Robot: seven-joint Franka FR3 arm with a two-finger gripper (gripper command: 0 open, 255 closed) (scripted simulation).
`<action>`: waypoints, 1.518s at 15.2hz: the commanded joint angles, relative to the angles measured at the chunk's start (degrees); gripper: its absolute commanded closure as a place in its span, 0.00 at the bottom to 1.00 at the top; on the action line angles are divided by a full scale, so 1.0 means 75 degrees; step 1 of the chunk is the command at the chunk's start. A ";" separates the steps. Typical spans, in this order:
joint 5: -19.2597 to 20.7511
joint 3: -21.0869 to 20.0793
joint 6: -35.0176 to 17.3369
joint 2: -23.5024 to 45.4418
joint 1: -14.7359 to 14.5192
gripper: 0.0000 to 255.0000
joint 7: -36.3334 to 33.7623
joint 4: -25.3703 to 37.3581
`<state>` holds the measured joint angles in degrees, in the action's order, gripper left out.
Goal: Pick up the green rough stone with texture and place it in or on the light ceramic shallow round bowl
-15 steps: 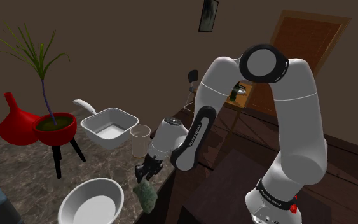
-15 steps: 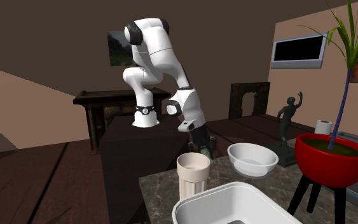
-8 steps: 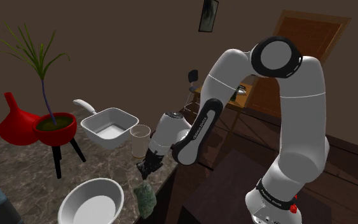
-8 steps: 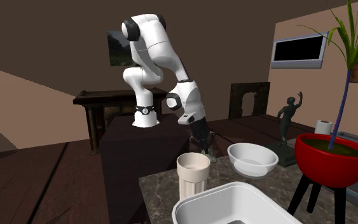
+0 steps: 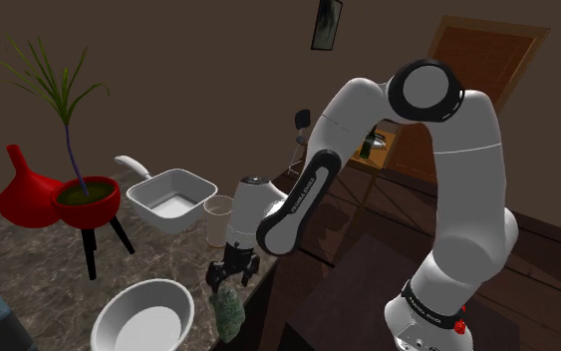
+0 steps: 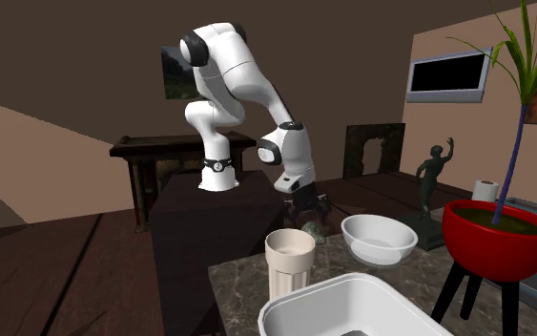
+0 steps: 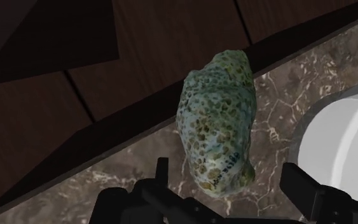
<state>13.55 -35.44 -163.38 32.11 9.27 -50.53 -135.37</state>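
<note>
Under the hand [image 5: 232,282], at the very edge of the desk [image 5: 29,261], we list the following.

Item 1, arm. We note it rising from the stand [image 5: 353,294], folding over at a dark joint high above, and sloping down to the desk's edge. The wrist is turned down, so the hand [image 6: 306,218] points almost straight at the desk.

Item 2, hand [image 7: 228,175]. We record it as spread wide and holding nothing. One black finger [image 7: 161,170] stands on either side of the stone's nearer end. We see no contact with it in the wrist view.

Item 3, green stone [image 7: 219,121]. Mottled, rough and elongated, it lies on the marbled desk [image 7: 279,95] directly below the hand, along the edge. In the shoulder view the stone [image 5: 229,311] sits just under the fingertips. In the second exterior view the stone [image 6: 312,232] is partly hidden behind the cup [image 6: 290,262].

Item 4, white round bowl [image 5: 148,321]. It stands on the desk just beside the hand, on the side away from the stand, and close to the stone. We see the same bowl [image 7: 343,146] past one finger, and the bowl [image 6: 379,239] again near the hand.

Item 5, pale cup [image 5: 219,219]. It is upright, near the hand, along the desk's edge.

Item 6, white square pan [image 5: 173,194]. It lies beyond the cup.

Item 7, red planter [image 5: 87,199]. It stands on dark legs, well apart from the hand.
</note>
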 commanded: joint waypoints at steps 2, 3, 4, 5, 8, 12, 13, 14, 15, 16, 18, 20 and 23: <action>0.0122 0.0246 -0.0108 0.0269 -0.0261 0.00 -0.0092 0.0123; 0.0172 0.0348 -0.0181 0.0367 -0.0369 0.00 -0.0132 0.0165; 0.0221 0.0449 -0.0253 0.0466 -0.0474 0.00 -0.0171 0.0209; 0.0246 0.0506 -0.0294 0.0522 -0.0535 0.00 -0.0191 0.0235; 0.0245 0.0506 -0.0295 0.0522 -0.0536 0.00 -0.0190 0.0235; 0.0244 0.0505 -0.0293 0.0521 -0.0533 0.00 -0.0189 0.0234; 0.0244 0.0505 -0.0293 0.0521 -0.0533 1.00 -0.0189 0.0234; 0.0244 0.0505 -0.0293 0.0521 -0.0533 1.00 -0.0189 0.0234; 0.0244 0.0505 -0.0293 0.0521 -0.0532 1.00 -0.0188 0.0234; 0.0244 0.0504 -0.0294 0.0519 -0.0531 1.00 -0.0188 0.0231; 0.0245 0.0507 -0.0298 0.0522 -0.0533 1.00 -0.0189 0.0230; 0.0245 0.0507 -0.0300 0.0521 -0.0536 1.00 -0.0191 0.0228; 0.0197 0.0408 -0.0223 0.0423 -0.0452 1.00 -0.0172 0.0195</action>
<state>15.23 -31.99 -165.36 35.65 5.59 -51.87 -133.78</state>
